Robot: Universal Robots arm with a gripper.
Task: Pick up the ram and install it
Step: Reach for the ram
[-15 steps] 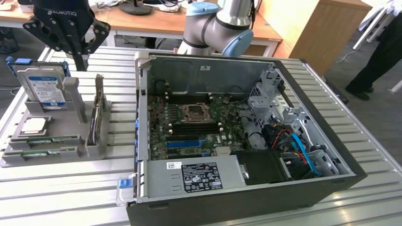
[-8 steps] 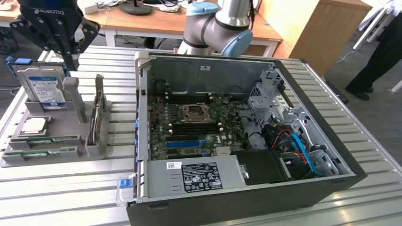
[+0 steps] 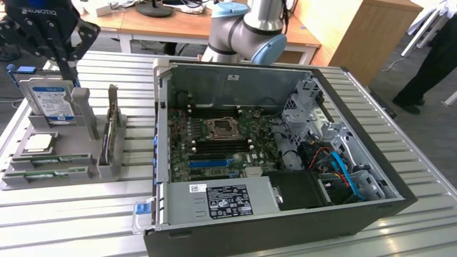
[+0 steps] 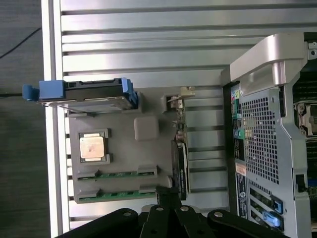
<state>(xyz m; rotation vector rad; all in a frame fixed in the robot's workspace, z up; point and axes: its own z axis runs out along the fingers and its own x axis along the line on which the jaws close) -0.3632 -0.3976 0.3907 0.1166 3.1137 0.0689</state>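
1. The hand (image 3: 68,65) (image 4: 168,196) hangs above the grey holder (image 3: 85,101) (image 4: 124,158), at the exterior view's left. Its black fingers are pressed together and grip nothing.
2. A ram stick (image 3: 57,159) (image 4: 117,174) lies in a slot of the holder, just beside the processor chip (image 3: 39,142) (image 4: 93,147). It is green with dark chips.
3. A second ram stick (image 3: 46,174) (image 4: 115,195) lies parallel in the next slot, along the holder's outer edge. In the wrist view the fingertips sit high above the holder, well away from this stick.
4. A hard drive (image 3: 47,101) (image 4: 84,97) with blue rails stands on edge at the holder's far end.
5. A dark expansion card (image 3: 111,126) (image 4: 181,168) stands upright in the holder, on the side facing the computer case (image 3: 371,176) (image 4: 262,124).
6. The case lies open on the slatted metal worktop (image 3: 78,214) (image 4: 148,39), with its motherboard (image 3: 221,139) exposed.
7. A person (image 3: 435,59) stands beyond the worktop at the exterior view's right.
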